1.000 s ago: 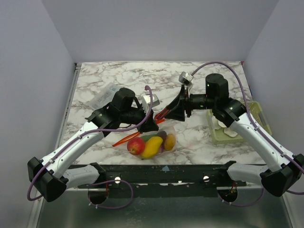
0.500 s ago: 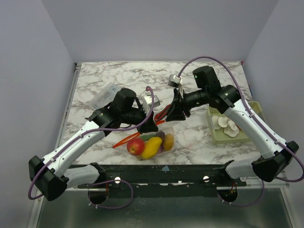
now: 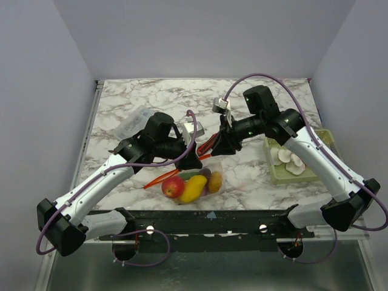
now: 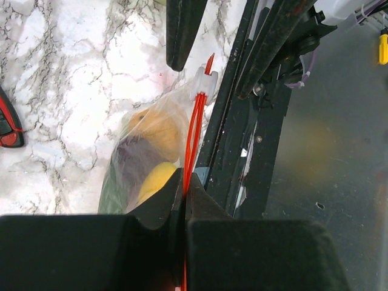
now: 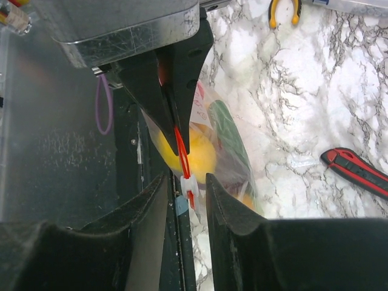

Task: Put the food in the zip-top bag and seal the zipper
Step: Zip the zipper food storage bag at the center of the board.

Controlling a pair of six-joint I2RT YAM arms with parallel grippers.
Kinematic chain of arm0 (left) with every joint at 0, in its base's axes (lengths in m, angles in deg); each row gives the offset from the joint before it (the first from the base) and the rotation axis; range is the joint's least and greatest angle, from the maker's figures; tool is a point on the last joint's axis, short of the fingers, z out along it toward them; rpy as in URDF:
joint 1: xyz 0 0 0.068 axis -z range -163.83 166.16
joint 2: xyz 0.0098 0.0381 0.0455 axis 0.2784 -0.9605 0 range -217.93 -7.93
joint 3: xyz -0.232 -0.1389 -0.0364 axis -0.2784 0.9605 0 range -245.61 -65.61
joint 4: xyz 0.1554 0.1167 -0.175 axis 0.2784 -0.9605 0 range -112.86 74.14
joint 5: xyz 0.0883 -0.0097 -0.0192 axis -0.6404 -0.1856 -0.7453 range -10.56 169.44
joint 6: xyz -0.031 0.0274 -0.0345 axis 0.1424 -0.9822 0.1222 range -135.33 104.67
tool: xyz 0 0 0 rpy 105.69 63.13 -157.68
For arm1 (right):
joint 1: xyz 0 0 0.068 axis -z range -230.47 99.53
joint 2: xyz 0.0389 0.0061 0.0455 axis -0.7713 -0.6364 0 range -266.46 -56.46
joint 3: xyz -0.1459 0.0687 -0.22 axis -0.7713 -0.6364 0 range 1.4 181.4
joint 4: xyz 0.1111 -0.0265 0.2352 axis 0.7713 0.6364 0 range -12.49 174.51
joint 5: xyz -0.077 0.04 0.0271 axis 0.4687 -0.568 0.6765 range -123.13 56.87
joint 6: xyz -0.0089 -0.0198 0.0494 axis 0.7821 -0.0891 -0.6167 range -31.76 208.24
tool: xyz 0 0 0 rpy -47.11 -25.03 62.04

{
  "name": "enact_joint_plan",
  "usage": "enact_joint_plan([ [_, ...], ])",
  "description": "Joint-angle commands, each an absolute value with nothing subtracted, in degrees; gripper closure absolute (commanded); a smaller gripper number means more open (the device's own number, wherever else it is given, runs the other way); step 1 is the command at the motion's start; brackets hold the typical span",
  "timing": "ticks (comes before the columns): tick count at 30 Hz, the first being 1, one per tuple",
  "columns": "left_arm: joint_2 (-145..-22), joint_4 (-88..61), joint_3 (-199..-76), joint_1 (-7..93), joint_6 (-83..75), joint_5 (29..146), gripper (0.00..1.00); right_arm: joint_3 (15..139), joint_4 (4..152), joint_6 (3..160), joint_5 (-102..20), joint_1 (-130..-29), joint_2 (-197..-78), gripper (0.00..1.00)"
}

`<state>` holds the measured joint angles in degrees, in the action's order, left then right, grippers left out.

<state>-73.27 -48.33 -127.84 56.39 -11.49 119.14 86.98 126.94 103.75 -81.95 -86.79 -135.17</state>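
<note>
The zip-top bag (image 3: 197, 182) hangs near the table's front edge, with the food inside: a red apple (image 3: 173, 186), a yellow fruit (image 3: 193, 189), an orange piece (image 3: 215, 180), and purple and green pieces. My left gripper (image 3: 193, 159) is shut on the orange-red zipper (image 4: 193, 130), as the left wrist view (image 4: 185, 182) shows. The white slider (image 5: 188, 183) sits on the strip just beyond the left fingers (image 5: 176, 103). My right gripper (image 5: 185, 182) is partly open, with one finger on each side of the slider; it also shows in the top view (image 3: 221, 145).
A green tray (image 3: 324, 148) with white mushroom slices stands at the right. A clear bag with a blue strip (image 3: 132, 123) lies at the back left. A red-and-black stick (image 5: 354, 170) and yellow-handled pliers (image 5: 283, 9) lie on the marble. The table's front rail (image 3: 206, 219) is just below the bag.
My right gripper has turned a little and closed partway around the zipper's slider end. My left gripper has held the strip without moving.
</note>
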Motion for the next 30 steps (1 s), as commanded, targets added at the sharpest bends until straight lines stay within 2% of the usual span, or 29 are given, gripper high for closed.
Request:
enact_joint_plan([
  [1, -73.42, -47.90, -129.06, 56.23, -12.69, 121.69, 1.00, 87.94, 127.30, 104.50, -80.37, -87.10, -135.75, 0.65],
  [9, -72.96, -47.91, -128.89, 56.20, -12.70, 122.13, 1.00, 87.82, 127.57, 105.19, -81.91, -87.85, -136.77, 0.75],
  [11, -72.89, -47.86, -128.80, 56.24, -12.69, 122.18, 1.00, 87.98, 127.59, 105.22, -82.19, -87.96, -137.08, 0.80],
  [15, -72.72, -47.56, -128.62, 56.24, -12.78, 122.54, 1.00, 88.37, 127.84, 105.44, -83.11, -88.22, -138.21, 0.98],
  [16, -72.72, -47.62, -128.62, 56.11, -12.78, 122.82, 1.00, 88.15, 127.51, 105.24, -83.30, -88.26, -138.28, 1.00],
  [22, -72.85, -47.11, -128.37, 55.58, -12.79, 124.55, 1.00, 85.70, 123.36, 104.13, -86.90, -89.36, -137.87, 1.00],
  [30, -72.89, -46.82, -128.01, 54.96, -12.65, 124.94, 1.00, 76.99, 107.68, 96.11, -92.25, -91.04, -134.35, 1.00],
])
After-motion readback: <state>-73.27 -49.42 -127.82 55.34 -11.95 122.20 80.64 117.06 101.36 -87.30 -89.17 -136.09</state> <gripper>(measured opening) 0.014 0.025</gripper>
